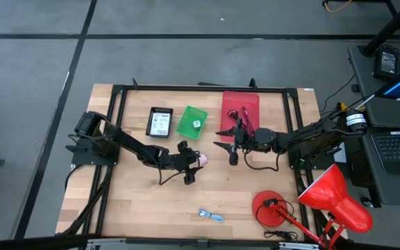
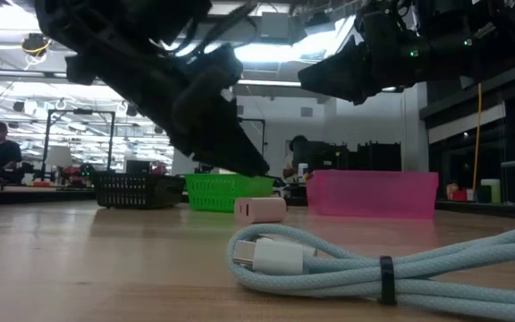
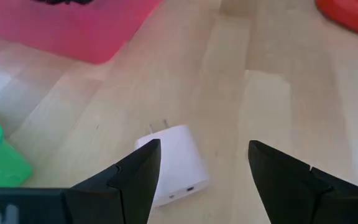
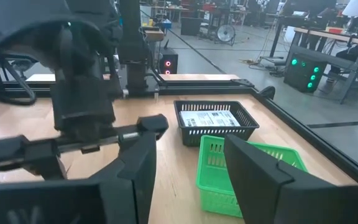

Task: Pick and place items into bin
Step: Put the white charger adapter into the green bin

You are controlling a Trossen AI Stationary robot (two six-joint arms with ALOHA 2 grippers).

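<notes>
Now the left gripper (image 3: 201, 171) is hovering partly open over the pink cube (image 3: 176, 163) — next, lowering and closing. Right gripper (image 4: 188, 165) is waiting parted, empty.

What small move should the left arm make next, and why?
Probably lower and close. The left pincer hangs open over the pale pink charger plug, which lies on the table partly between its fingers and outside the bins. The right pincer waits open near the red bin.

Grey floor (image 1: 186, 62) with dark lines, bright ceiling lights (image 2: 275, 54), cluttered workbenches (image 4: 328, 31) behind.
</notes>
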